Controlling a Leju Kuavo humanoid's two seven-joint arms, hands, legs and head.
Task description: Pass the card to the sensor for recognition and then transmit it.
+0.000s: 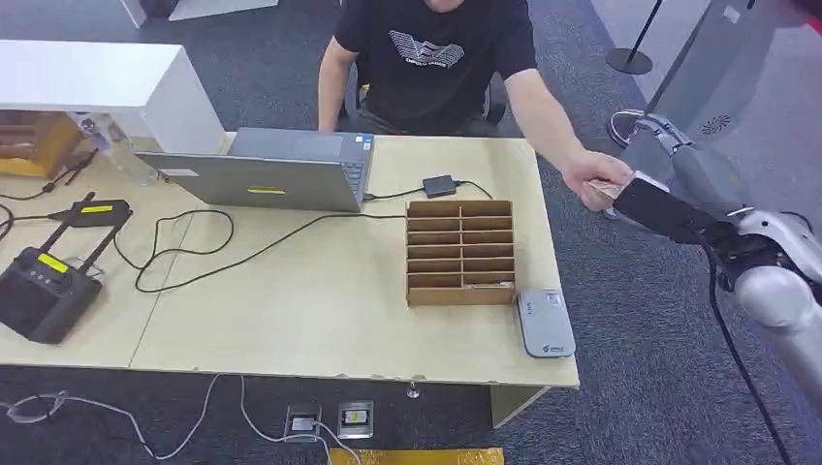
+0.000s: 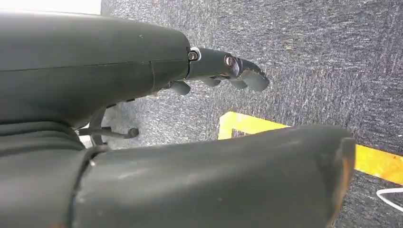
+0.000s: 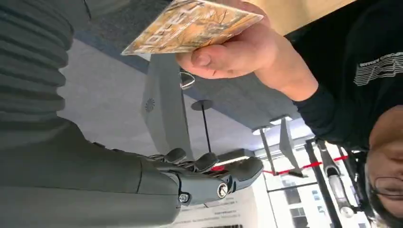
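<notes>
**One card, in a person's fingers beside the right hand**

One patterned orange-brown card (image 3: 190, 23) is pinched in a person's hand (image 3: 233, 54), which reaches past the table's right edge to the robot's right hand (image 1: 651, 205). In the right wrist view that hand's fingers (image 3: 209, 164) lie apart with nothing between them, clear of the card. The left hand (image 2: 223, 71) hangs over the dark carpet, its fingers loosely bent on nothing.

On the pale wooden table (image 1: 291, 310) a cardboard sorting rack (image 1: 459, 252) has two columns of slots; what lies in them I cannot tell, save a small pale edge in the nearest right slot. The grey card sensor (image 1: 544, 323) lies just beside the rack's near right corner. Farther left are an open laptop (image 1: 281, 172), a black cable (image 1: 223, 257) and a black handheld controller (image 1: 44, 291).
</notes>
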